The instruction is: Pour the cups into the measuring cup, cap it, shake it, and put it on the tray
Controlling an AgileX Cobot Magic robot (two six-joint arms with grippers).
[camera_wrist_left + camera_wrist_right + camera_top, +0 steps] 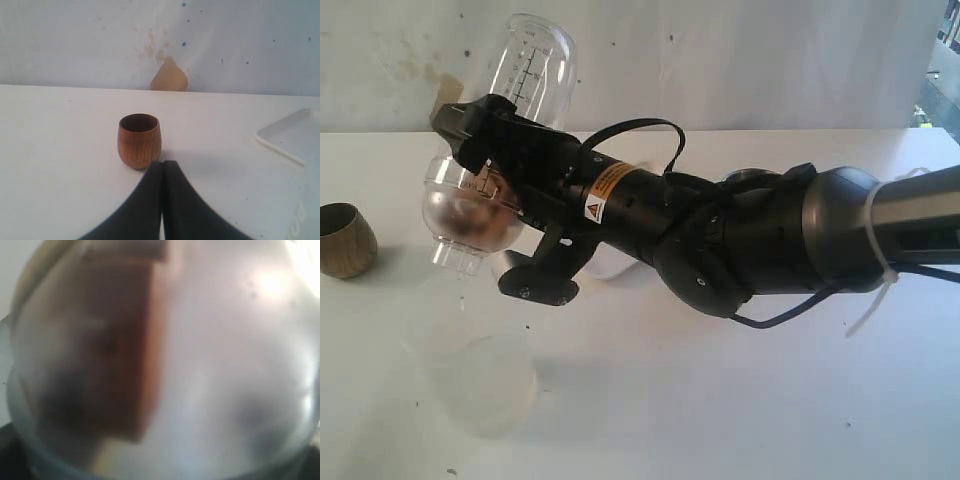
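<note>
The robot's right hand point(498, 190), reaching across the white desk point(740, 400) to the left side of the exterior view, is clamped on the clear measuring cup point(532, 70) and holds it off the desk, tipped over so that its base points up toward the wall. The clear dome cap point(455, 215) is fitted on the lower end, and brown contents lie inside it. The right wrist camera shows only a blurred close view of the clear vessel with a brown mass in it. The left hand point(162, 165) is held well above the desk with its 2 fingers pressed together, gripping nothing. The brown wooden cup point(139, 141) stands upright on the desk, well ahead of and below its fingertips. The white tray point(292, 135) lies flat on the desk, well apart from the wooden cup. A frosted cup point(485, 385) sits on the desk near the raised vessel.
</note>
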